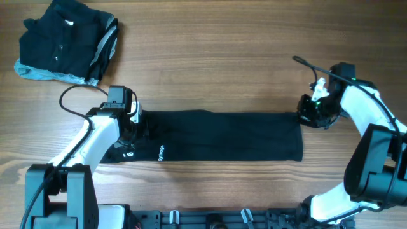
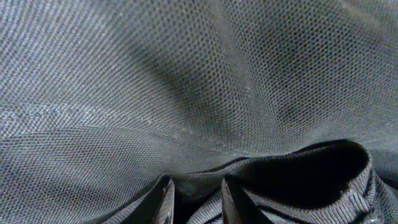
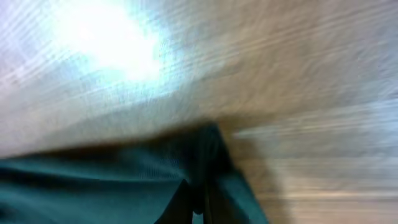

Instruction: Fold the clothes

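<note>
A black shirt (image 1: pixel 222 135) lies folded into a long strip across the front of the table, with a small white logo near its left end. My left gripper (image 1: pixel 130 130) sits on the strip's left end; in the left wrist view its fingers (image 2: pixel 196 183) stand part open at a bunched fold of the shirt's black knit fabric (image 2: pixel 186 81). My right gripper (image 1: pixel 310 113) is at the strip's upper right corner; in the right wrist view its fingers (image 3: pixel 198 186) are closed on the edge of the shirt (image 3: pixel 93 186). A folded stack of black shirts (image 1: pixel 63 41) with a light grey-blue edge lies at the back left.
The wooden table (image 1: pixel 254 57) stretches behind the strip. Black cables run from both arms, one looping at the left (image 1: pixel 76 105). The arm bases and a black rail (image 1: pixel 210 219) line the front edge.
</note>
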`<state>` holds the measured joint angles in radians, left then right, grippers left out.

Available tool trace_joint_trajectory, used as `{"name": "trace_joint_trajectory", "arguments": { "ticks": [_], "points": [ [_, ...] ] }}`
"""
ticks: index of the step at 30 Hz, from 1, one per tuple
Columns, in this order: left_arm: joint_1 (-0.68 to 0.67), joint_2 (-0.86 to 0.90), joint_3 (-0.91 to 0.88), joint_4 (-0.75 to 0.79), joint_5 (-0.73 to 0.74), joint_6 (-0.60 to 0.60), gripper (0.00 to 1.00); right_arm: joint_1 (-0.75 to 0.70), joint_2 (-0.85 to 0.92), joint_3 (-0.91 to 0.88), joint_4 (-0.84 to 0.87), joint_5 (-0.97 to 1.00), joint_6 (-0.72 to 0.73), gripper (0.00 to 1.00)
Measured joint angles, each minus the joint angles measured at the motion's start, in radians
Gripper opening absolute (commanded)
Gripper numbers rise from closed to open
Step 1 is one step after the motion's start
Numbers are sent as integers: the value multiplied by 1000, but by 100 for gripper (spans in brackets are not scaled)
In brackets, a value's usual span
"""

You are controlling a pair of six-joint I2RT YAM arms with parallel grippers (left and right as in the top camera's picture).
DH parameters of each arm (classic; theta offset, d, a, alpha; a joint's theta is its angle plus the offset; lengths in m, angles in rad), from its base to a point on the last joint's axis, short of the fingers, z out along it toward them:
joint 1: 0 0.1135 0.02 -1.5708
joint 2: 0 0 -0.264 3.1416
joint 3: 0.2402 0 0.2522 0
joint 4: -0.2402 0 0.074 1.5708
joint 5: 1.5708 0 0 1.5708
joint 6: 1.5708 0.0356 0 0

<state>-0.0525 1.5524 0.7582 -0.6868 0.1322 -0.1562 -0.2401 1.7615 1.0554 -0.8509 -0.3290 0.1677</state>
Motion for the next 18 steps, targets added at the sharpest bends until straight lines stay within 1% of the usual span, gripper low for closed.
{"name": "trace_joint_trajectory", "arguments": {
  "ticks": [2, 3, 5, 7, 10, 11, 12, 13, 15, 18],
  "points": [
    [0, 0, 0, 0, -2, -5, 25, -26, 0, 4, 29, -14, 0, 47],
    [0, 0, 0, 0, -3, -8, 27, -35, 0, 5, 42, -37, -12, 59],
    [0, 0, 0, 0, -3, -14, 50, -45, 0, 8, 45, -60, -21, 67],
    [-2, -1, 0, 5, 13, -23, 52, -50, 0, 9, 30, -67, -30, 68],
    [-6, -3, 1, 8, 32, -26, 51, -64, 0, 10, -16, -73, -31, 68],
    [-7, -3, 3, 7, 33, -26, 51, -70, 0, 11, -49, -71, -31, 70],
    [-6, -2, 5, 3, 34, -26, 51, -76, 0, 11, -86, -52, -19, 74],
    [-6, 0, 10, -4, 35, -26, 51, -77, 0, 10, -96, -32, -8, 75],
    [-6, 11, 35, -49, 34, -26, 53, -78, 0, -9, -91, 9, 14, 76],
    [-6, 21, 104, -146, 34, -26, 54, -78, 0, -92, -40, 8, 23, 76]
  ]
}}
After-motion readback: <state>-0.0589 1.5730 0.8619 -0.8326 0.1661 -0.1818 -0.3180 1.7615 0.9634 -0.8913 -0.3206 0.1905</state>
